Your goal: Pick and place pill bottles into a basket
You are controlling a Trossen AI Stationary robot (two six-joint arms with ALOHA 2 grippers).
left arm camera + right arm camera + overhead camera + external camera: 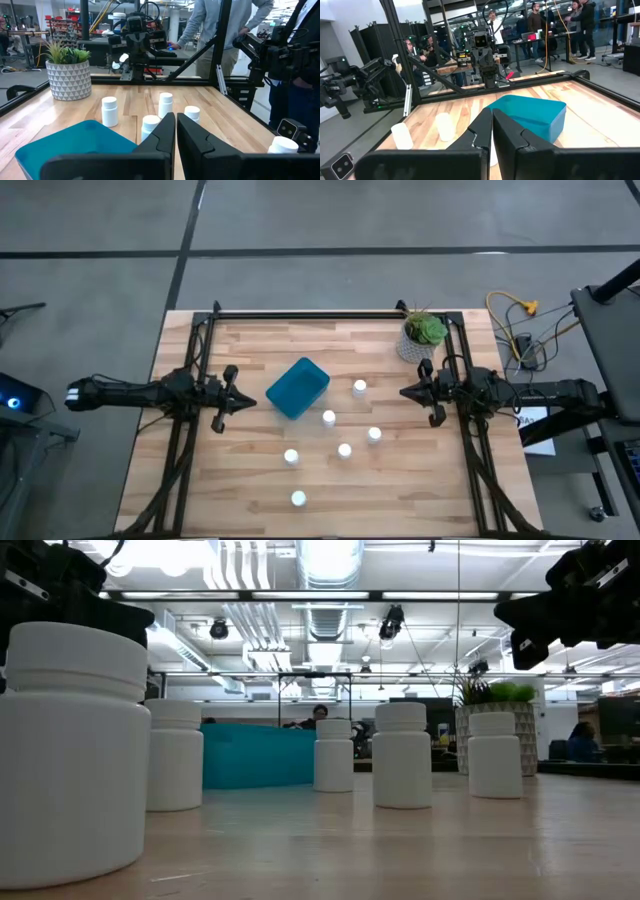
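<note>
Between left gripper (246, 398) and right gripper (403, 392): basket (297, 388), pill bottles (329, 418).

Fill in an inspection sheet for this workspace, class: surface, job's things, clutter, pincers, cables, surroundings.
Surface: wooden table, bare planks around the items.
Job's things: teal basket, empty; six pill bottles standing upright on the table, none in the basket.
Clutter: white plant pot at the far right corner.
Pincers: left pincer shut, beside the basket; right pincer shut, near the pot; neither holds anything.
Cables: yellow cables on the floor, right of the table.
Surroundings: people standing beyond the table.
</note>
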